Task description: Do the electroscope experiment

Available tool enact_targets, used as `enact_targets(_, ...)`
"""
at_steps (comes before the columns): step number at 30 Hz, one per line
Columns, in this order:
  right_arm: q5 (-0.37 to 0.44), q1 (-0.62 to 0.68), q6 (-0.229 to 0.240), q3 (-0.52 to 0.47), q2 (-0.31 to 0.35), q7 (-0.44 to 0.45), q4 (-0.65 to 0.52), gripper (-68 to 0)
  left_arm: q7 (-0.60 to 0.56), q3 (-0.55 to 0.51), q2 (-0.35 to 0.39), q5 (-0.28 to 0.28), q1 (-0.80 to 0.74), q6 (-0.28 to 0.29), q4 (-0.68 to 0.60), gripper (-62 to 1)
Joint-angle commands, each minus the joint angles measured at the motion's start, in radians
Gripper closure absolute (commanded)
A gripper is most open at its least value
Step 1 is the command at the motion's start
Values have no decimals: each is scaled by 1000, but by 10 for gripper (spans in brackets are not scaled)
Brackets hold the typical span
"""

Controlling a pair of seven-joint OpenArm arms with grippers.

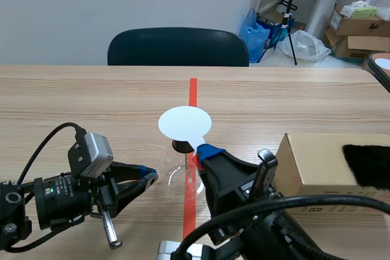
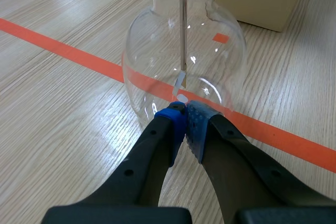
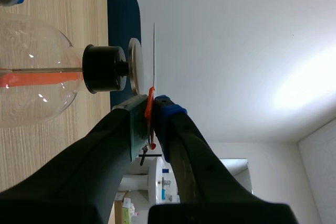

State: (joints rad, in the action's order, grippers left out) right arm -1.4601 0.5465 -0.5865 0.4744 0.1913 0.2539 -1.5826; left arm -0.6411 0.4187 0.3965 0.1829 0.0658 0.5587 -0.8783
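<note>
The electroscope is a round glass flask [image 1: 178,179] with a black stopper [image 1: 181,146], standing on the red tape line [image 1: 192,92]. My right gripper [image 1: 204,149] is shut on the edge tab of a thin white disc [image 1: 184,123] and holds it flat just above the stopper. In the right wrist view the disc [image 3: 154,51] is edge-on, a small gap off the electroscope's metal plate [image 3: 135,66]. My left gripper [image 2: 185,111] is shut on nothing, its tips at the flask [image 2: 184,56] wall. A metal rod [image 2: 182,30] with small leaves hangs inside.
A cardboard box [image 1: 317,165] with a black fur piece [image 1: 368,165] on top stands right of the flask. A dark chair [image 1: 178,47] is behind the far table edge. Boxes and bags lie on the floor at the back right.
</note>
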Motion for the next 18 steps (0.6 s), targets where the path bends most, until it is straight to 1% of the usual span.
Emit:
enact_targets(1, -1, -6, -11, 2, 5, 0, -8, -11, -20, -2, 1, -14, 1, 5, -16, -31)
enact_targets(15, -1, -6, -11, 2, 5, 0, -8, -11, -20, -2, 1, -14, 1, 5, -16, -31)
enact_targets(18, -1, -6, -11, 2, 5, -17, -8, -11, -20, -2, 1, -14, 1, 5, -16, -31)
